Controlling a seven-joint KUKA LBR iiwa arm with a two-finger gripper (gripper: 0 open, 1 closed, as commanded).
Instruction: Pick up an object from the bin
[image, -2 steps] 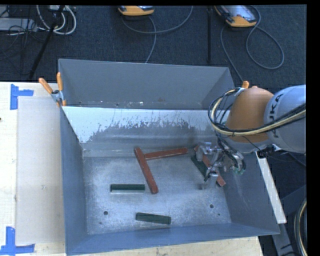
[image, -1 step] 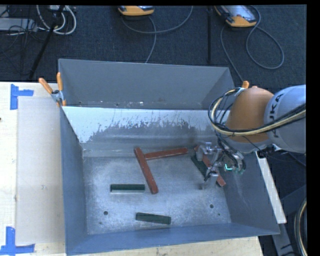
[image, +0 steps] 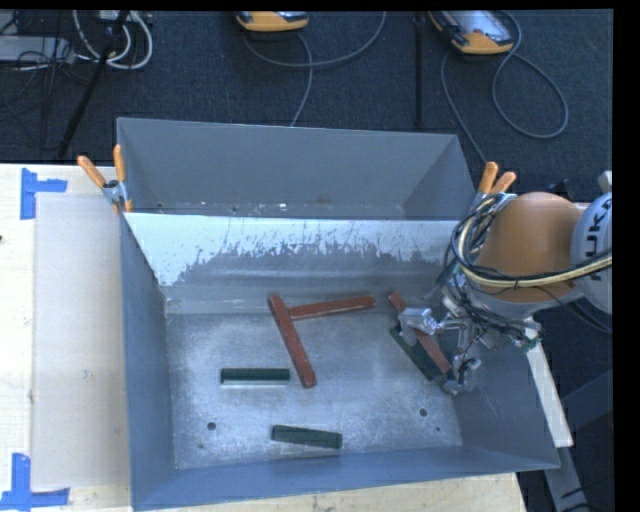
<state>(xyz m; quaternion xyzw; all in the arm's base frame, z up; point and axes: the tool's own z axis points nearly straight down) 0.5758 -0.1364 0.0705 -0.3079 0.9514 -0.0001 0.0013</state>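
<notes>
End effector (image: 447, 358), grip unclear, above brown bar (image: 398, 301) and dark bar (image: 413, 354) beside right wall (image: 500, 400).

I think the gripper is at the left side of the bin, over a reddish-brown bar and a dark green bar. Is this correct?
Not quite. The camera view shows the gripper at the right side of the bin, not the left. The rest stands: it is over a reddish-brown bar and a dark green bar lying there.
</notes>
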